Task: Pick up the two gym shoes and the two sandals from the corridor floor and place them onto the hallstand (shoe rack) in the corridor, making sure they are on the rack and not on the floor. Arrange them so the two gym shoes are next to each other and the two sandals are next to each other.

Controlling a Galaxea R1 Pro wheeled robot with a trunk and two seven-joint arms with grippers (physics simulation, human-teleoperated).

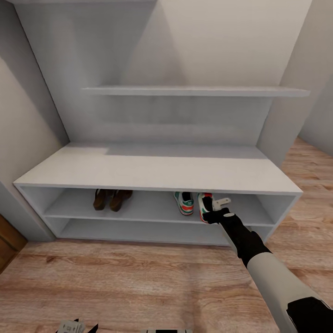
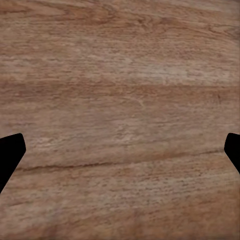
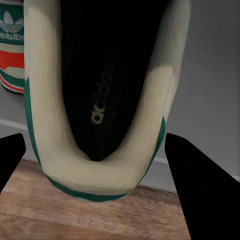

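Both dark-brown sandals (image 1: pixel 111 199) stand side by side at the left of the white hallstand's (image 1: pixel 157 169) upper shelf. One gym shoe (image 1: pixel 185 203) rests on the same shelf, right of centre. The second gym shoe (image 1: pixel 204 207) is just to its right, its heel jutting past the shelf's front edge. My right gripper (image 1: pixel 217 209) is shut on that heel. In the right wrist view the shoe's dark opening (image 3: pixel 100 100) lies between the two fingers (image 3: pixel 200 195), and the first shoe's heel (image 3: pixel 11 55) shows beside it. My left gripper (image 2: pixel 120 155) hangs open over the wood floor (image 2: pixel 120 75).
A thin floating wall shelf (image 1: pixel 194 91) runs above the hallstand. White walls close in on both sides. The lower shelf (image 1: pixel 138 231) is bare. Wood plank floor (image 1: pixel 115 277) spreads in front of the unit.
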